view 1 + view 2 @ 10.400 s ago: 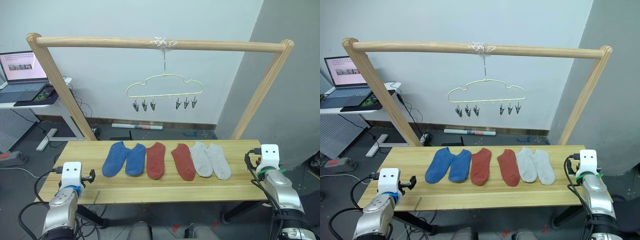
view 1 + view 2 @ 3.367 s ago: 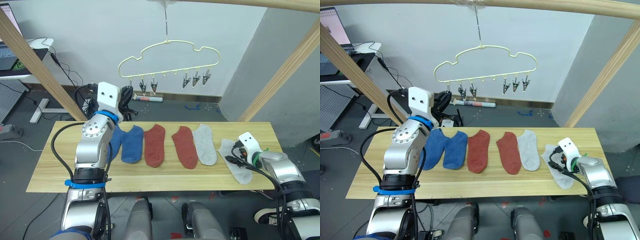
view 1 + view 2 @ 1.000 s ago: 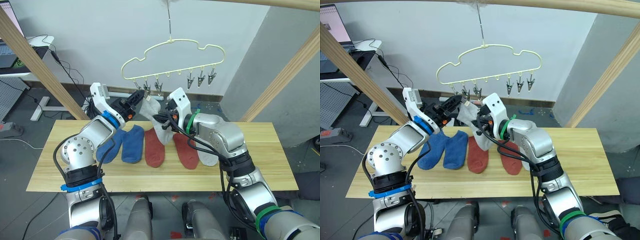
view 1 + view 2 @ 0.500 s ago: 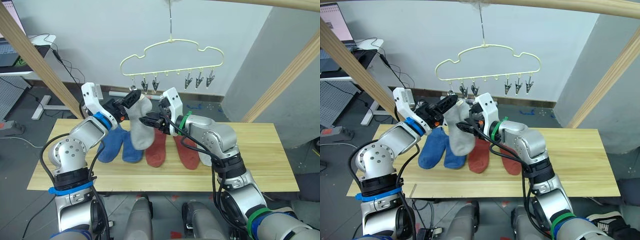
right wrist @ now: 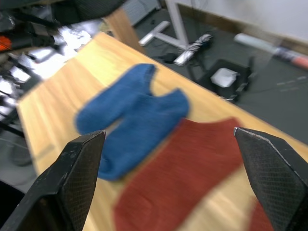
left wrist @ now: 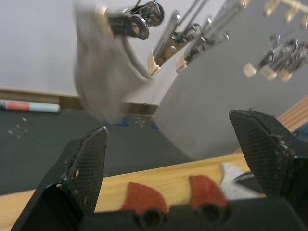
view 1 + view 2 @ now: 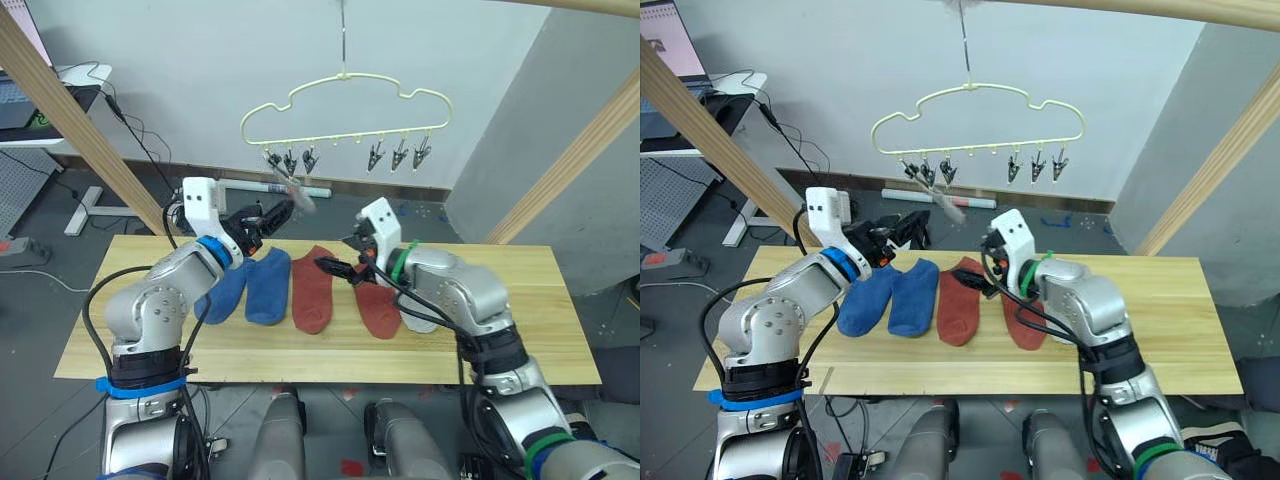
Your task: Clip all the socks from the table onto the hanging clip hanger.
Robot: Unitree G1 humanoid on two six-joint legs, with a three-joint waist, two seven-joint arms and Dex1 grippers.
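one grey sock (image 6: 103, 72) hangs blurred from the clip hanger (image 7: 345, 110).

A grey sock (image 7: 294, 189) hung blurred from a left clip of the pale-yellow clip hanger (image 7: 345, 100) at upper centre. Two blue socks (image 7: 250, 287), two rust-red socks (image 7: 340, 290) and another grey sock (image 7: 420, 322) lay in a row on the wooden table (image 7: 540, 330).

A grey sock (image 7: 297, 193) hangs from the clip hanger (image 7: 345, 112); five socks (image 7: 318, 288) lie on the counter (image 7: 90, 330).
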